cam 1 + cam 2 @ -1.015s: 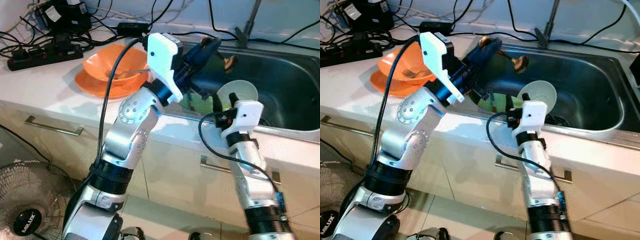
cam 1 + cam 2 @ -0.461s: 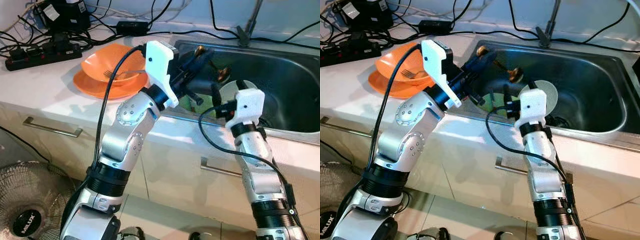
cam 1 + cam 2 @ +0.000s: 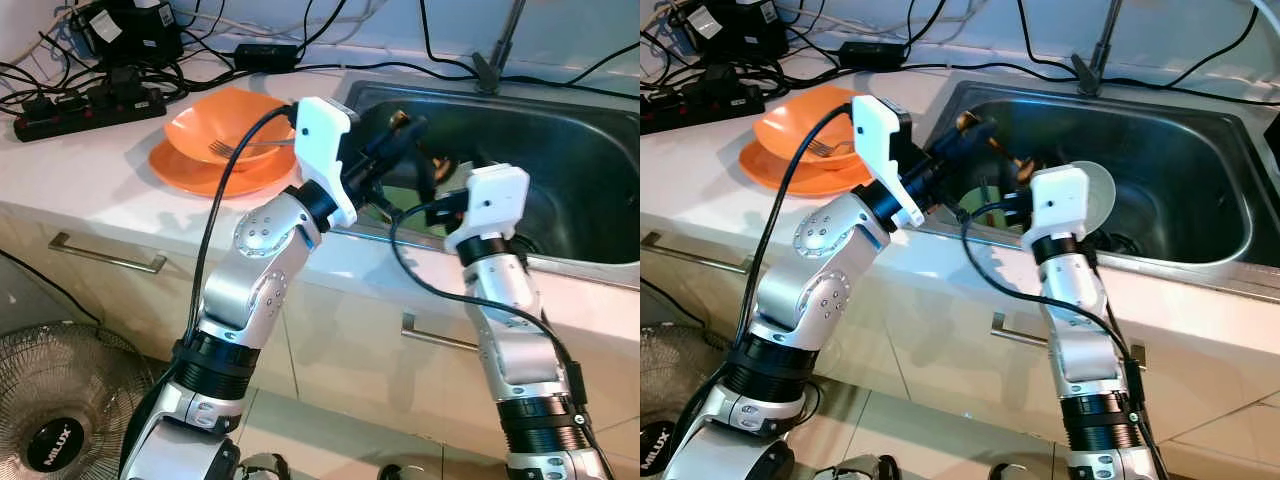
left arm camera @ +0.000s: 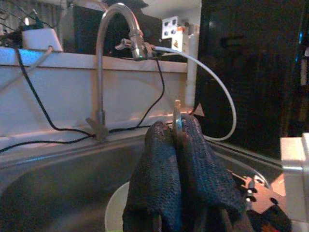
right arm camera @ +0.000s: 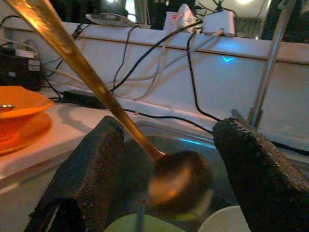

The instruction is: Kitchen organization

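My left gripper (image 4: 175, 129) is shut on the thin handle of a brass spoon (image 4: 177, 116) and holds it over the near left corner of the steel sink (image 3: 1180, 150). The spoon (image 3: 992, 145) slants down, with its bowl (image 5: 178, 181) hanging between the two open fingers of my right gripper (image 5: 169, 129), touching neither. My right arm reaches over the sink's front rim beside the left one. A white plate (image 3: 1097, 190) and a green dish (image 3: 973, 205) lie in the sink below.
An orange bowl (image 3: 215, 120) with a fork (image 3: 245, 147) sits on an orange plate on the counter to the left. Power strips and cables (image 3: 85, 105) crowd the back. The faucet (image 3: 500, 45) stands behind the sink. A floor fan (image 3: 50, 420) is at lower left.
My left gripper has lowered the spoon toward the sink. My right gripper has risen and moved in, so the spoon's bowl now hangs between its fingers.
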